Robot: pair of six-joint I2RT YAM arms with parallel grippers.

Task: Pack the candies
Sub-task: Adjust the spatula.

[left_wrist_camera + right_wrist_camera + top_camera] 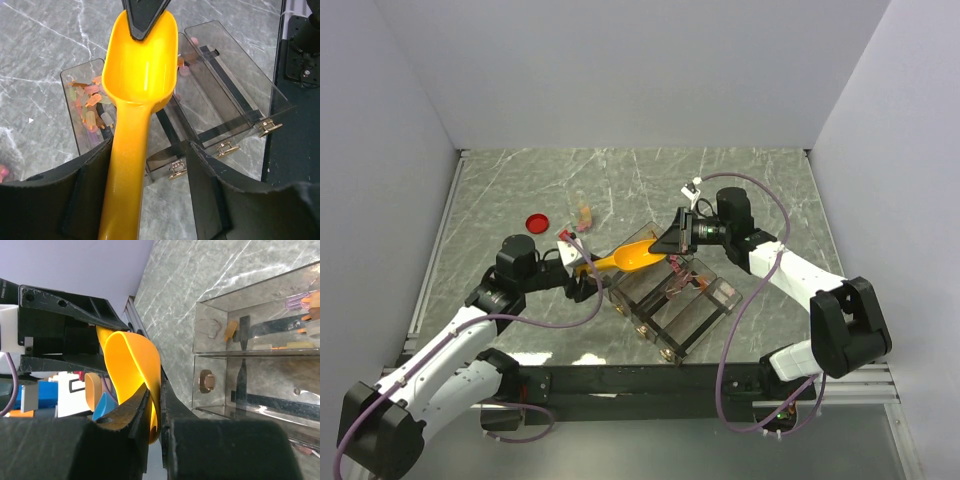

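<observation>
The yellow-orange scoop [635, 256] hangs empty over the clear three-compartment box [675, 300]. My right gripper [672, 243] is shut on the rim of the scoop's bowl [132, 360]. My left gripper [582, 272] is open around the handle [125, 170], which lies against the left finger with a gap to the right finger. Several candies [90, 107], pink, orange and yellow, lie in the box's left compartment, and a few more [182, 65] in the middle one. A few candies [583, 215] lie in a clear jar on the table behind the scoop.
A flat round red lid [536, 222] lies on the marble table left of the jar of candies. The box has small brass latches [227, 148] on its near ends. Grey walls close in the table on three sides.
</observation>
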